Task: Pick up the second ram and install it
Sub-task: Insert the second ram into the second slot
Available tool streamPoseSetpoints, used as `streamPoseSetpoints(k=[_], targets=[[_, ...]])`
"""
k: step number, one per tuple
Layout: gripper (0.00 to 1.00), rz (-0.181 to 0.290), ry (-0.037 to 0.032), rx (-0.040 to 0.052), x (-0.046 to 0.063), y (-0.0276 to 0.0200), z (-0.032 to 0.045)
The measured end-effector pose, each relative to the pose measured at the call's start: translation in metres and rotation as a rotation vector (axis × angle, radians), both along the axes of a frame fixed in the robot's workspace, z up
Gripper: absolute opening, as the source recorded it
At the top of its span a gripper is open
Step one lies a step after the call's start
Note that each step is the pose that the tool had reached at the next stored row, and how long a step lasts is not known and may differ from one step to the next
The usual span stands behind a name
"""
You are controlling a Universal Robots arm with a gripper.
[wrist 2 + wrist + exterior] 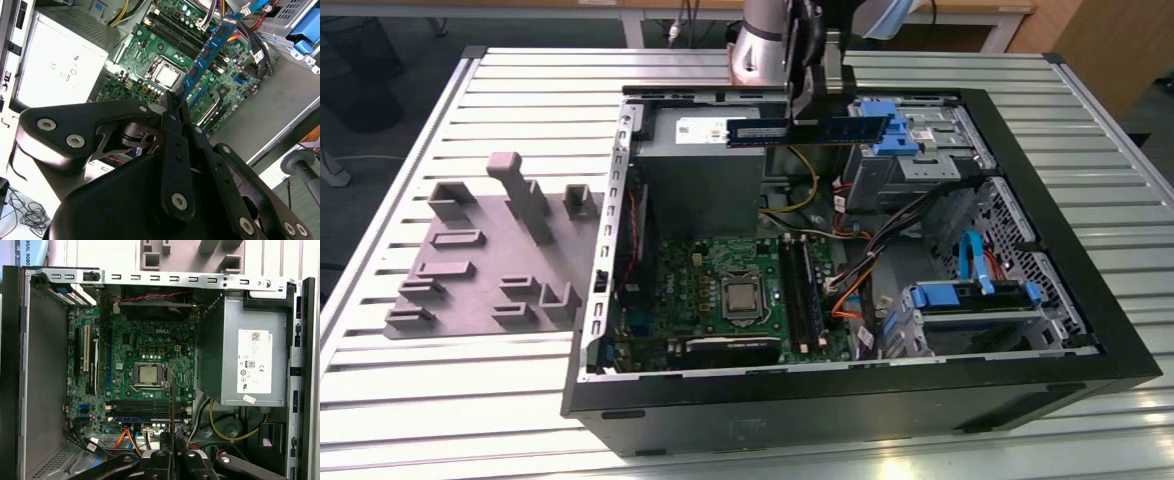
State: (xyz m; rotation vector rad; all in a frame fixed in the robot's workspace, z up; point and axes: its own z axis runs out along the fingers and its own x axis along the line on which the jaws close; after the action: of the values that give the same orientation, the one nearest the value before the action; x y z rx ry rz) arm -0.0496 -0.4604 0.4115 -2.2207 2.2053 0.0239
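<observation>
The black two-fingered claw point(811, 115) is pinched shut on the second ram point(807, 131), holding this thin, flat memory stick at its middle by the upper edge. The stick hangs level in the air over the open black computer case point(1067, 300), which lies on the slatted metal counter point(520, 90). It sits to the side of the grey power supply box point(700, 170), high over the area of the long black memory slots point(798, 290) on the green motherboard point(707, 290).

The stick lies crosswise to those slots. Done well, I judge, this step means keeping the stick level, bringing its long edge in line with a free slot, and staying clear of the cable bundle point(854, 270).

The board is dark blue-green with a row of small black chips along its face. It looks bluer in the second wrist view point(207, 52).
</observation>
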Motion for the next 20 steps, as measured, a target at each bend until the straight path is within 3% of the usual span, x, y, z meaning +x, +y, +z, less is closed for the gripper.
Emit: streamPoseSetpoints(k=[11, 20], targets=[[0.14, -0.012, 0.0, -0.0003, 0.0012, 0.0, 0.0], [0.14, -0.169, 0.0001, -0.0021, 0.0012, 0.0, -0.001]])
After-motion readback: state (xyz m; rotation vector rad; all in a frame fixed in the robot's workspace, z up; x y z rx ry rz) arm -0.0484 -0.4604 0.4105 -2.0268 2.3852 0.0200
